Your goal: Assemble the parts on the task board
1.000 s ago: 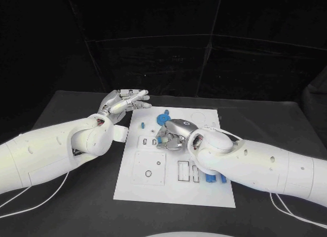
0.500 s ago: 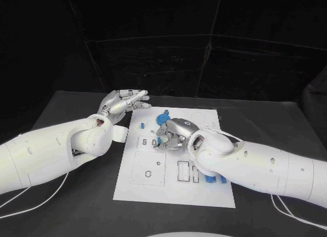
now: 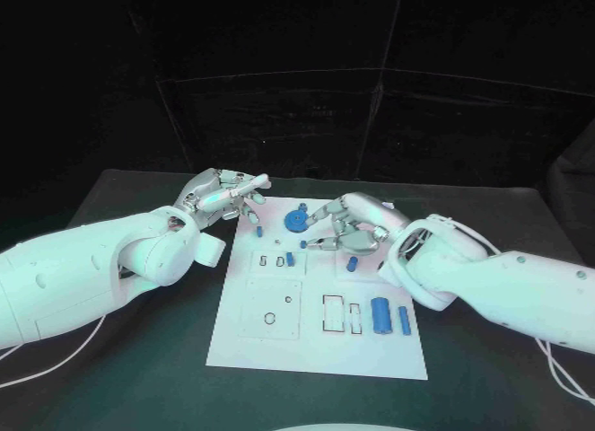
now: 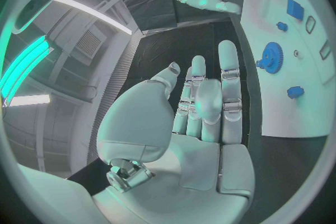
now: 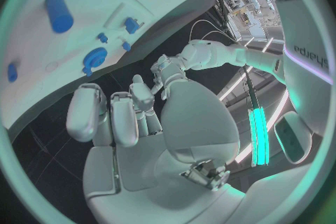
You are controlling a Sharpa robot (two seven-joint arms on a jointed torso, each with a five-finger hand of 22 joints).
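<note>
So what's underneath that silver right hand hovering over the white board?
Under the silver right hand lies the white task board, with a blue gear by the fingertips and a small blue peg nearby. Whatever sits directly beneath the palm is covered.

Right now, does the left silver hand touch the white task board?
Apart. In the left wrist view the left hand is over the black table, with a dark gap between its fingers and the task board edge.

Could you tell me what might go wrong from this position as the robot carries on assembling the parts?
The right hand hovers close over the blue gear and a small blue part; a careless descent could knock them. The left hand sits at the task board edge and might nudge the board, shifting loose parts such as the blue cylinder.
</note>
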